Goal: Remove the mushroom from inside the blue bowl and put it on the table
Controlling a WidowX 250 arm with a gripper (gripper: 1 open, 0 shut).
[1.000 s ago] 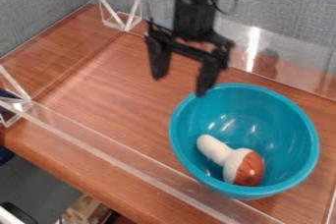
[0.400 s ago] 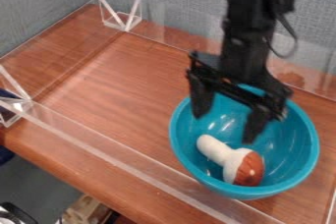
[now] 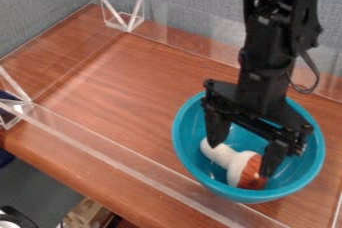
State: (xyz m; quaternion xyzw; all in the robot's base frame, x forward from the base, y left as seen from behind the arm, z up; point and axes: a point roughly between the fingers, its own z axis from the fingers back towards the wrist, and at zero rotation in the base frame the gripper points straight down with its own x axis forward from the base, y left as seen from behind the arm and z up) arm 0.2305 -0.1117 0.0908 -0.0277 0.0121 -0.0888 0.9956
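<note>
- My gripper [image 3: 246, 144] points straight down inside the blue bowl [image 3: 299, 177], fingers spread wide, holding nothing.
- Mushroom [image 3: 237, 162] lies on its side at the bowl bottom, cream stem toward the bowl's left wall, reddish-brown cap toward the near rim.
- My fingers [image 3: 214, 132] straddle the mushroom, one at the stem end, one by the cap; can't tell if touching.
- Bowl sits on the wooden table [image 3: 107, 87], close to the near acrylic wall [image 3: 94, 152].
</note>
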